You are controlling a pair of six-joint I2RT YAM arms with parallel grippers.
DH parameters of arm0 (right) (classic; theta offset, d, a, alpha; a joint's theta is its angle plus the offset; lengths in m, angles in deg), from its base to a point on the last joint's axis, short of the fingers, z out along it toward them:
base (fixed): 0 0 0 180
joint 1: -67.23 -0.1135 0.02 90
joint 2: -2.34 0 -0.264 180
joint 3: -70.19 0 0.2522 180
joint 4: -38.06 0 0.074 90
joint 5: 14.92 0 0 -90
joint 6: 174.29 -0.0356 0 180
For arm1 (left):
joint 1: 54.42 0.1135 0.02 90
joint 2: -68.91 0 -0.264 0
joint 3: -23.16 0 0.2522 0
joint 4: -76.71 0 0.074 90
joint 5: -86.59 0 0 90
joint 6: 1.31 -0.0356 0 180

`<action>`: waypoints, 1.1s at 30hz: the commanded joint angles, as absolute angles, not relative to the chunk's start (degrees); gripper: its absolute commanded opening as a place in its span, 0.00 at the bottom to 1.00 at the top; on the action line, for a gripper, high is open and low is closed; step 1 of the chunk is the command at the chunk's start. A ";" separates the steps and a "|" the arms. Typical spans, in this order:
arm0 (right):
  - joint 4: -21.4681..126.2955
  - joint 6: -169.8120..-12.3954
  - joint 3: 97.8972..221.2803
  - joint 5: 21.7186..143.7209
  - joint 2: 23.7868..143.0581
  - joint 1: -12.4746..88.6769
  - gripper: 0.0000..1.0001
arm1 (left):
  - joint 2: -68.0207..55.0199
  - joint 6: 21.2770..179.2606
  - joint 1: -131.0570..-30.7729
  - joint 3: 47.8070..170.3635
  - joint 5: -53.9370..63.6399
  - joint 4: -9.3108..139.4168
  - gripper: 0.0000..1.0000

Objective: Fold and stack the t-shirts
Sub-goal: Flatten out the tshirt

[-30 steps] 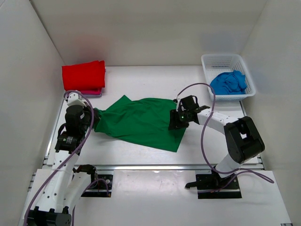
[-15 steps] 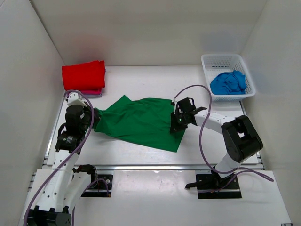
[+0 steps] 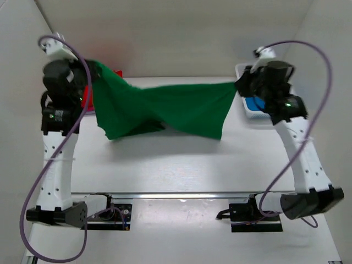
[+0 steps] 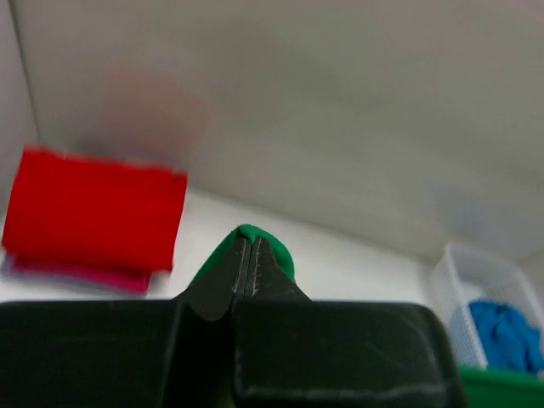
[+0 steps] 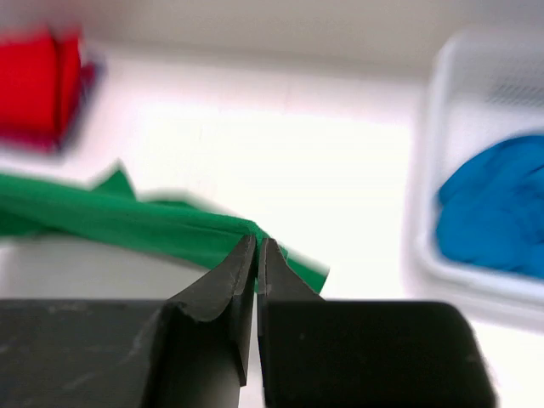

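Overhead: I see left gripper (image 3: 89,70) and right gripper (image 3: 238,84) both clamped on green t-shirt (image 3: 165,107), cloth hanging stretched between them. Left wrist: green fold pinched at tips, red t-shirt (image 4: 93,208) beyond, left. Right wrist: green edge pinched at tips, blue t-shirt (image 5: 493,212) beyond, right, in basket (image 5: 433,153).

The green t-shirt (image 3: 165,107) is now raised off the worktop (image 3: 181,165), stretched between the lifted left end effector (image 4: 246,242) and right end effector (image 5: 255,242).
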State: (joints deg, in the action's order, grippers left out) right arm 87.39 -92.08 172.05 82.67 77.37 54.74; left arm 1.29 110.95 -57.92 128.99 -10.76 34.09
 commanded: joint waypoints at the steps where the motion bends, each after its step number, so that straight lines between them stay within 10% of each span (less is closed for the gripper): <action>1: 91.98 -89.48 180.25 83.59 74.59 59.39 0.00 | -4.82 109.08 -57.06 145.06 -11.67 29.56 0.00; 17: 95.94 -89.83 189.43 91.23 71.85 62.57 0.00 | -6.15 107.67 -60.74 158.38 -12.47 26.65 0.00; 33: 85.24 -91.49 227.56 98.28 123.54 72.06 0.00 | -62.04 132.53 -49.50 199.85 18.64 30.86 0.00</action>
State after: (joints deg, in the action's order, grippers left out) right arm 93.40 -88.89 221.49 95.55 122.04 69.97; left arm -58.92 123.17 -53.79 196.07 9.69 25.54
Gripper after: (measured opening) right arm 0.009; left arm 0.015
